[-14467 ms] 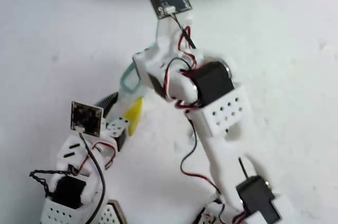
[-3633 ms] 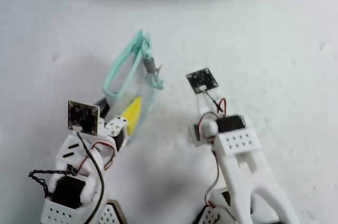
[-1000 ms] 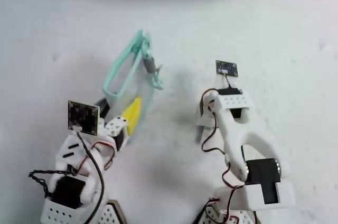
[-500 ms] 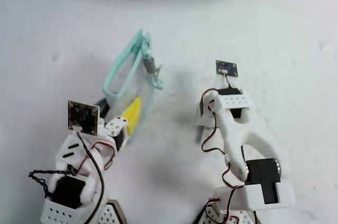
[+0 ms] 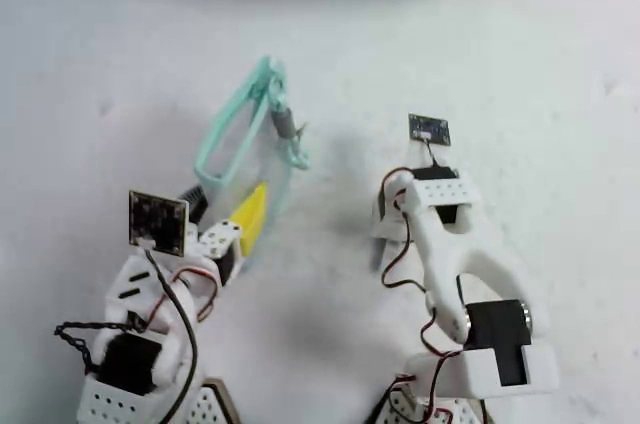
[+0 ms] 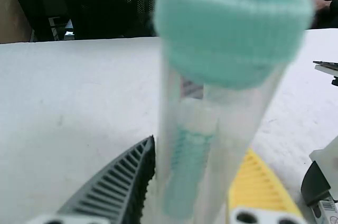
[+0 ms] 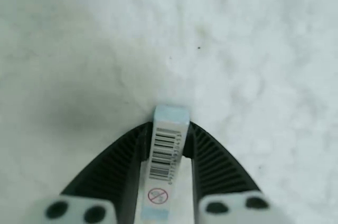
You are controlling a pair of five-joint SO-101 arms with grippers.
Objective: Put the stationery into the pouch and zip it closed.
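Right claw (image 7: 170, 128) gripping stationery (image 7: 165, 163), pouch (image 5: 250, 139) well apart

A robotics lab bench — white table (image 5: 540, 54); bare camera board (image 5: 158, 219); loose servo wires (image 5: 387, 269).

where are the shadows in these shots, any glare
high view: soft grey shadow on the table around the pouch; right wrist view: darker patch on the table beside the right pincer holding an eraser; left wrist view: no glare on the pouch
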